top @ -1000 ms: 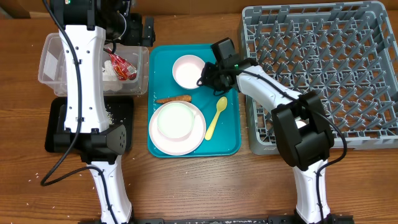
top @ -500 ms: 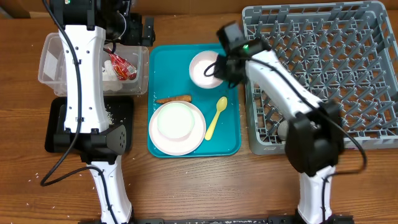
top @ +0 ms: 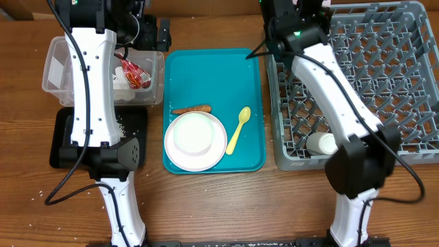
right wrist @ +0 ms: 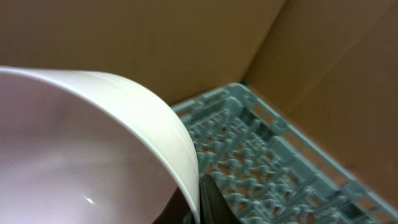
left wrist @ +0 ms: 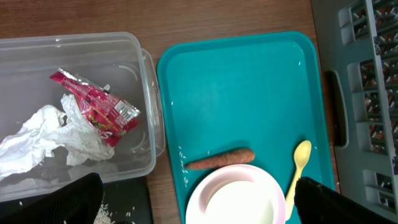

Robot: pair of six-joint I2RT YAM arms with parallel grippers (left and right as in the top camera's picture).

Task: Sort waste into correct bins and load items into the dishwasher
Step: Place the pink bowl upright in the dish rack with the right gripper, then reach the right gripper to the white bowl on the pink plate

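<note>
Right fingers [right wrist: 210,200] are clamped on the rim of a pale bowl [right wrist: 93,149], raised at the edge of the grey rack [right wrist: 267,168]. Left fingers [left wrist: 71,199] are spread and empty above the clear tub [left wrist: 37,50]. Risk: the rim-only pinch may slip, so the bowl could strike the pegs or land tilted.

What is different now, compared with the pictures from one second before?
The right gripper lifted the small bowl off the teal tray and carried it toward the dish rack, still gripping its rim. The plate, spoon and food stick stayed put.

Bright even light, bowl [right wrist: 81,155] softly blurred
</note>
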